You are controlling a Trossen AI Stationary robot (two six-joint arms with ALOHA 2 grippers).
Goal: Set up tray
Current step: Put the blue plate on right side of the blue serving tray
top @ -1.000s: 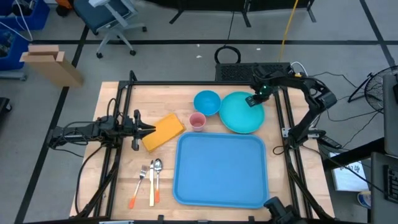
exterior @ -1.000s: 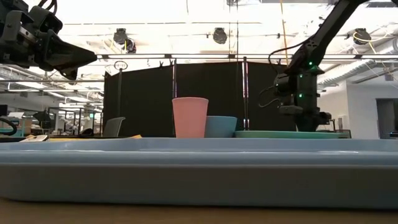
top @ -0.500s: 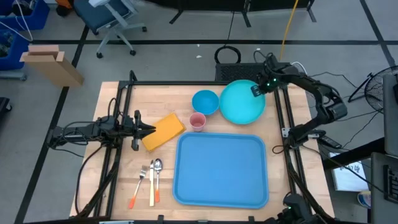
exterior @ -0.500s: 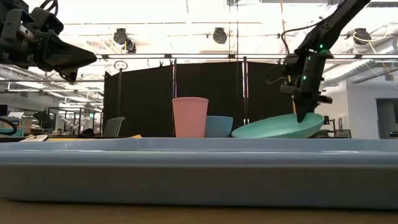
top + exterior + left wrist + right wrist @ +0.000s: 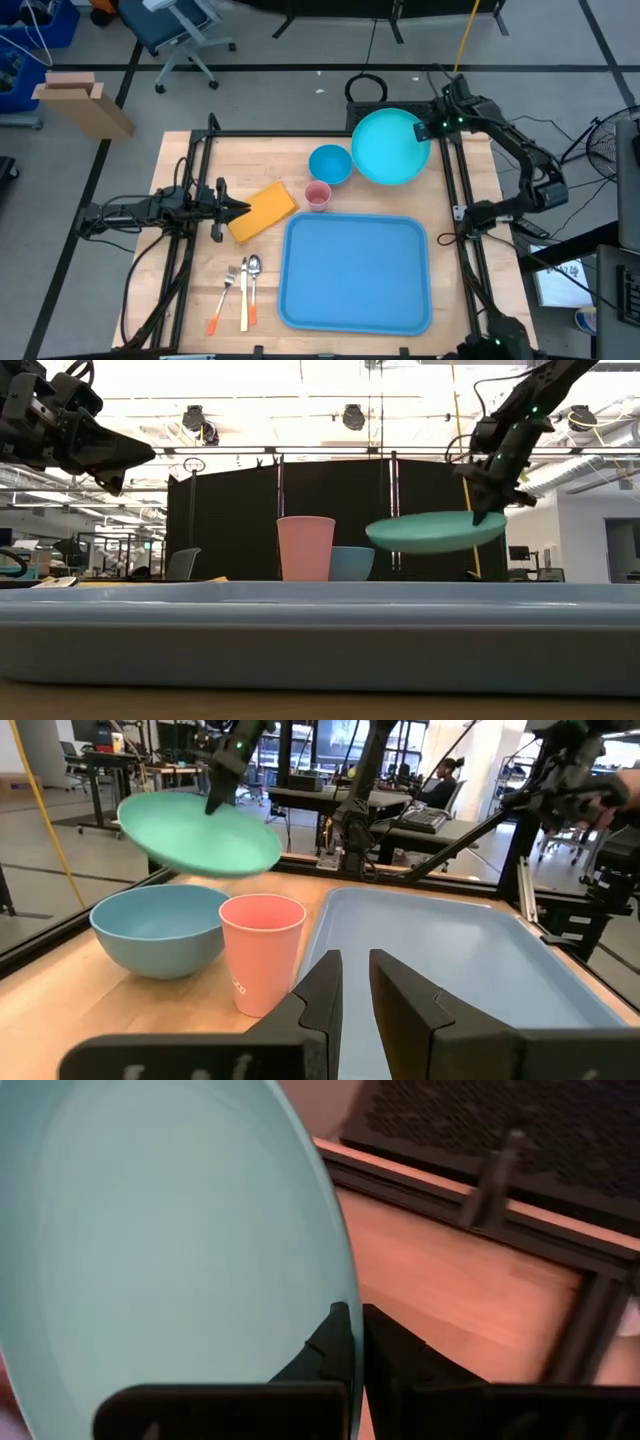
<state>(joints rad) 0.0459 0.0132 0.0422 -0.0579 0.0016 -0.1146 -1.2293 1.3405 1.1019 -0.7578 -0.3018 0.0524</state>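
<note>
My right gripper (image 5: 432, 128) pinches the plate (image 5: 391, 147) by its rim above the desk (image 5: 250, 290); the tray (image 5: 355, 272), seemingly stiff, light and slippery, I would grasp at its rim.

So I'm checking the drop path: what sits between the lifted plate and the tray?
In the high view, only bare wooden table separates the plate, pinched in the right gripper, from the tray.

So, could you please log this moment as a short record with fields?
right gripper: shut on the teal plate's rim
teal plate: lifted clear of the table, near level
tray: bare, at the table's front
blue bowl: beside the pink cup, behind the tray
left gripper: waiting over the yellow napkin
cutlery: left of the tray
</note>
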